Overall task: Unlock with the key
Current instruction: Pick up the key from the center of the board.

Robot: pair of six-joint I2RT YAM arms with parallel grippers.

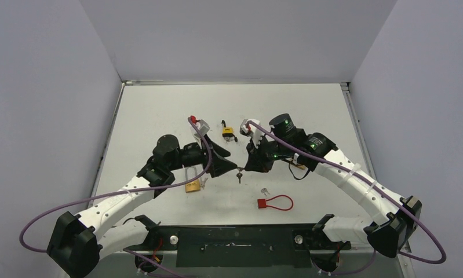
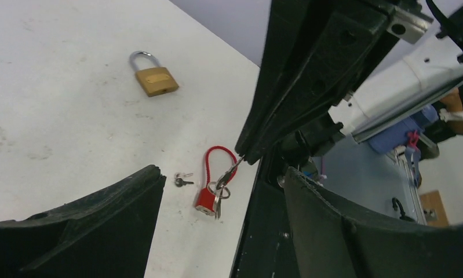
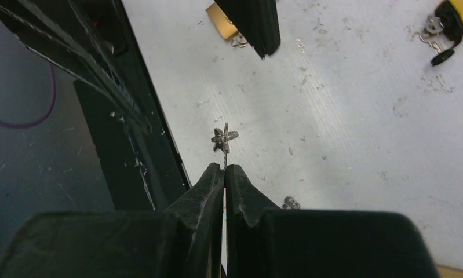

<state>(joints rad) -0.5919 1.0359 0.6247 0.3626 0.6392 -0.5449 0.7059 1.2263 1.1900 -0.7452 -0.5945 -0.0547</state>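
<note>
Right wrist: right hand (image 3: 224, 169) clenched on key (image 3: 224, 141); left hand (image 1: 229, 164) released. No lock engaged yet; red lock (image 1: 264, 202) at 5 o'clock of key; inserting, turning remain.

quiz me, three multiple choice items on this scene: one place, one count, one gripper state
1. Where does the red cable lock lie? A by the far wall B hanging from a gripper C closest of the locks to the table's near edge
2. How many locks are in view? A two B four C five
3. The right gripper is A shut on the key bunch B open C unseen
1 C, lowest in the top view; 2 B, red, two brass padlocks, yellow padlock; 3 A, its tips pinch a key.
</note>
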